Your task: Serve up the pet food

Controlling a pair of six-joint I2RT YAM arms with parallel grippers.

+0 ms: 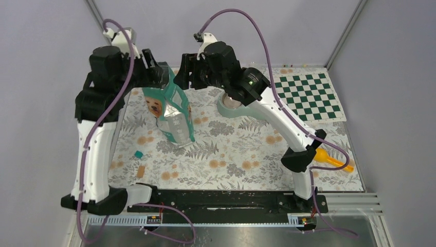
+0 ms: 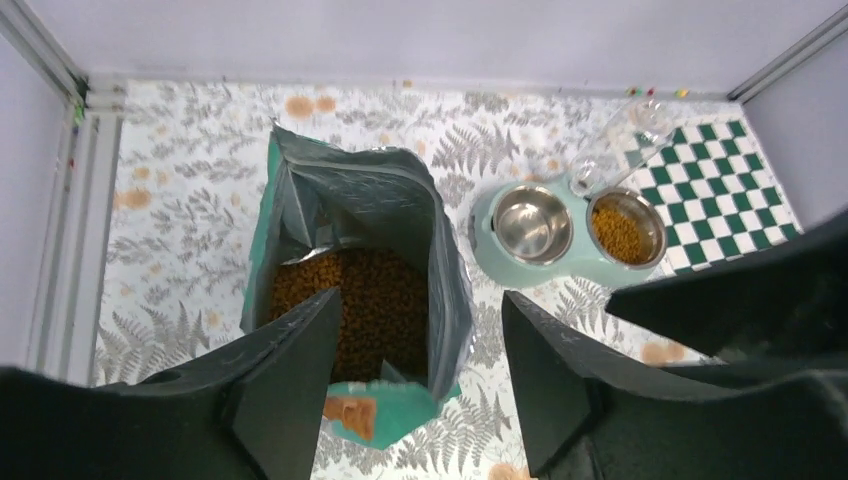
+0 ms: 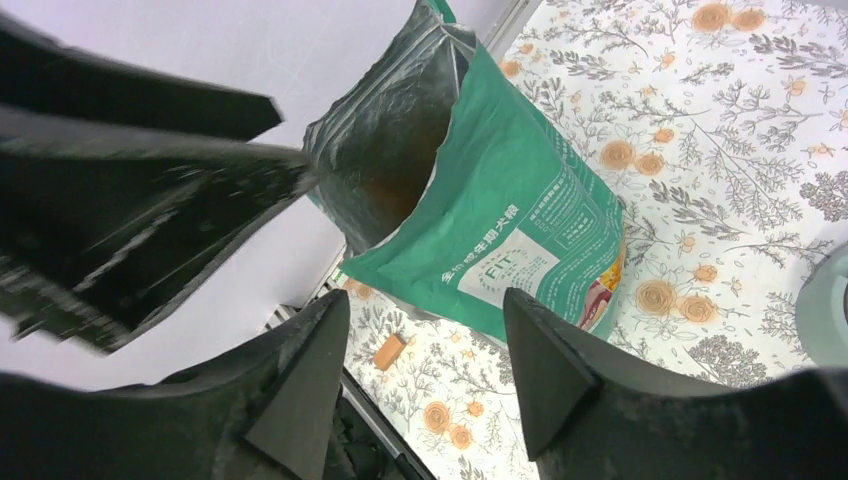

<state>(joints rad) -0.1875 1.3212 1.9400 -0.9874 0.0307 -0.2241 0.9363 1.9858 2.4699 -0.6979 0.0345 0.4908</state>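
- Floral tabletop (image 1: 231,154): left jaws and right jaws both hang spread over it, gripping nothing
- Teal bag (image 1: 175,116) stands open-mouthed under left jaws
- Twin-bowl feeder (image 2: 575,262) just beside bag; one bowl part-filled, other bare
- Yellow scoop (image 1: 331,160) lies well apart, nr right edge
- Pet food (image 2: 375,300), mostly in bag: loose, light pellets, prob. spill easily, so no pinching; best lifted w/ scoop

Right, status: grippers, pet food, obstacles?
Left gripper open over bag; right gripper open beside it. Pet food in open bag, some in bowl. Nothing blocking.
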